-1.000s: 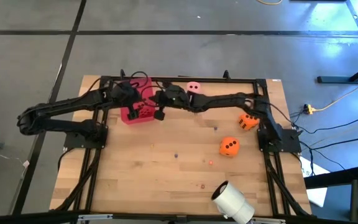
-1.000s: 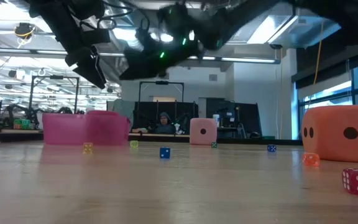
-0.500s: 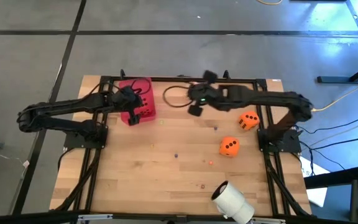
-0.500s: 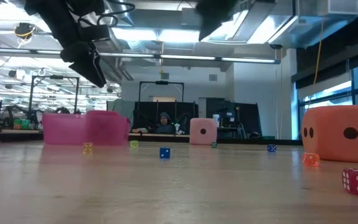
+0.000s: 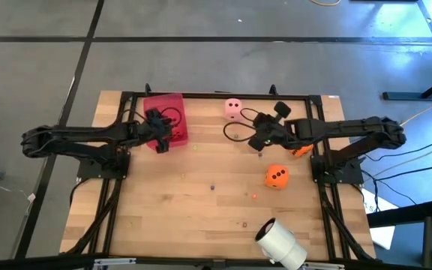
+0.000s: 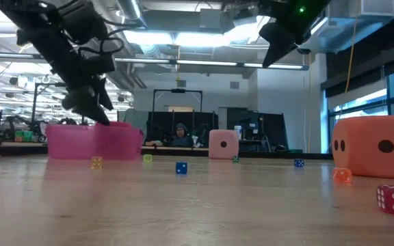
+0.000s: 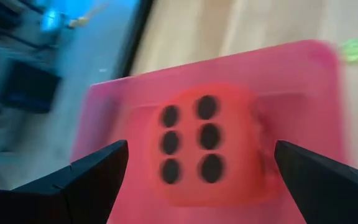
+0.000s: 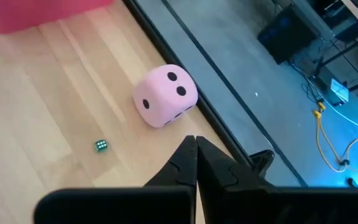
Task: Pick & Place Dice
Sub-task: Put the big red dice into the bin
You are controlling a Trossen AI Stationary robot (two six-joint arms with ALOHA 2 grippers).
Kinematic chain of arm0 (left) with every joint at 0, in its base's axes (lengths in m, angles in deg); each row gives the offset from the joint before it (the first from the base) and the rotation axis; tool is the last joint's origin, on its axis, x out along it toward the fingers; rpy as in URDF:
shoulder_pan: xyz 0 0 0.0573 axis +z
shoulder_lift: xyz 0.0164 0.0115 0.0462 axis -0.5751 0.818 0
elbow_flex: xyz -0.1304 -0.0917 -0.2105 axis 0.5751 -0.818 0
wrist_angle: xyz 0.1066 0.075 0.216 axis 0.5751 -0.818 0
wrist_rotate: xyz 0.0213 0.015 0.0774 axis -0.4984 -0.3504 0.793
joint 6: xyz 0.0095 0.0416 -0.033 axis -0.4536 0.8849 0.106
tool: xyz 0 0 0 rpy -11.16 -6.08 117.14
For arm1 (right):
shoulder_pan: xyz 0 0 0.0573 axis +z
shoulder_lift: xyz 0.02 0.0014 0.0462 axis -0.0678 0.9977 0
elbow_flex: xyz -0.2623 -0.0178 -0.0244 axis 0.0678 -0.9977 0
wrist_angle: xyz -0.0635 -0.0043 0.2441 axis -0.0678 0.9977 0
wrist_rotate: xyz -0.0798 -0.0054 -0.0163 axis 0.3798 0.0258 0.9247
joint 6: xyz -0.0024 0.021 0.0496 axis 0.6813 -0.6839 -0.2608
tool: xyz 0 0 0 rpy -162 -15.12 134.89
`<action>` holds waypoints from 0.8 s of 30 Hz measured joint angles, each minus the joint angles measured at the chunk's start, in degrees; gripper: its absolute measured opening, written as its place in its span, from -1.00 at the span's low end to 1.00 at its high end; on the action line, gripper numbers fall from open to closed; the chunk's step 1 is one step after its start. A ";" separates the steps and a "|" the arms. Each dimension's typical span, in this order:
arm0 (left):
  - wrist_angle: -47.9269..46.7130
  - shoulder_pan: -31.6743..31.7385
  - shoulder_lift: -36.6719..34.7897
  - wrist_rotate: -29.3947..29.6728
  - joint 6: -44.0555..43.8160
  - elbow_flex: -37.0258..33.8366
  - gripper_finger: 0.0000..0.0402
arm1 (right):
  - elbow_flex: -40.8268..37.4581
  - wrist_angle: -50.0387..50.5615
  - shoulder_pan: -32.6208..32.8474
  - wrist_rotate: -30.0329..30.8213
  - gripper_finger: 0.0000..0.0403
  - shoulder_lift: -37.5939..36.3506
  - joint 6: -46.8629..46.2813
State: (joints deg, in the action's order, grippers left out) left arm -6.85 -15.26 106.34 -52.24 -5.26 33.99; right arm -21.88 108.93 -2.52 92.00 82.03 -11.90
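In the high view, the soft red cube die with dark pips [image 7: 207,146] was seen lying inside the translucent red square tray [image 5: 172,103] at the upper left of the wooden worktop [image 5: 201,217]. The left gripper [image 5: 159,139] was poised at the tray's lower edge with its fingers [image 7: 86,177] spread wide and nothing held between them; in the left wrist view the six-pip face filled the gap between them.

The right gripper [image 5: 259,139] was seen right of centre, its fingers [image 8: 194,163] pressed fully together and empty. The pale pink soft die [image 5: 233,109] sat near the upper edge of the worktop, just up and left of that gripper. One orange soft die [image 5: 277,176] lay lower right of centre; the other orange die [image 5: 302,149] was largely hidden beneath the right arm. A white cylinder roll [image 5: 280,244] lay at the bottom edge, and several tiny coloured dice [image 6: 181,167] were scattered across the worktop.

The step in hand was judged to be the left gripper's approach to the red die. It would be done well if the left fingers were kept open during descent, centred squarely over the cube, aligned with two flat faces, and closed gently, since the soft material could deform or squirt sideways towards the tray wall.
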 joint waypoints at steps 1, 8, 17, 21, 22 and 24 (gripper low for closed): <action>1.53 0.10 0.00 2.08 0.79 -0.76 0.99 | -0.11 -0.12 0.10 0.23 -1.00 0.02 -0.09; 5.22 2.56 0.00 14.58 1.70 -1.66 0.99 | -0.11 -4.10 0.19 0.59 -0.96 -0.01 2.50; 11.80 8.37 0.15 3.47 -0.04 -1.63 0.99 | -0.11 -6.18 0.23 0.21 -0.99 -0.01 3.38; 9.37 8.35 1.20 -1.45 0.45 -1.63 0.99 | -0.11 -6.18 0.23 -1.91 -0.99 -0.01 3.38; 8.93 7.79 1.16 -1.79 0.93 -1.61 0.99 | -0.11 -6.18 0.23 -2.69 -0.99 -0.01 3.35; 8.89 6.06 0.88 -0.81 3.18 -1.59 0.99 | -0.11 -6.18 0.23 -3.84 -0.99 -0.01 3.37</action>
State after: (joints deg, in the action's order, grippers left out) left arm 2.03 -9.20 107.23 -53.05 -2.09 32.40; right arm -22.00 102.75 -2.28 88.15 82.02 -8.53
